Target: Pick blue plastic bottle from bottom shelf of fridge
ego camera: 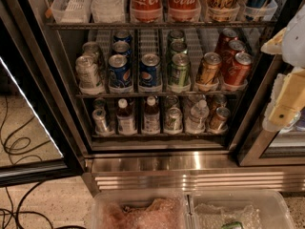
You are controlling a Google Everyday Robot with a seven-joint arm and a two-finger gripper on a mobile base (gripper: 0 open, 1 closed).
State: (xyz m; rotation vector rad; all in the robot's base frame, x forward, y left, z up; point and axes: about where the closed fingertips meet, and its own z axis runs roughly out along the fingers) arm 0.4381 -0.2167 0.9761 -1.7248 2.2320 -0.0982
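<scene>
The fridge (157,163) stands in front of me with its door open. On the bottom shelf (157,134) two small bottles with white caps, dark contents and pale labels stand side by side, one (126,118) left of the other (151,115). I cannot tell which of the two is the blue plastic bottle. A clear water bottle (197,114) and several cans share the same shelf. My gripper (284,109) hangs at the right edge of the view, outside the fridge, level with the middle shelf and well right of both bottles.
The glass door (28,128) is swung open at the left. The middle rack (157,94) holds blue, green and orange cans, and cola cans (164,1) stand above. Two clear plastic bins (188,197) sit on the floor in front. Cables (14,209) lie at the lower left.
</scene>
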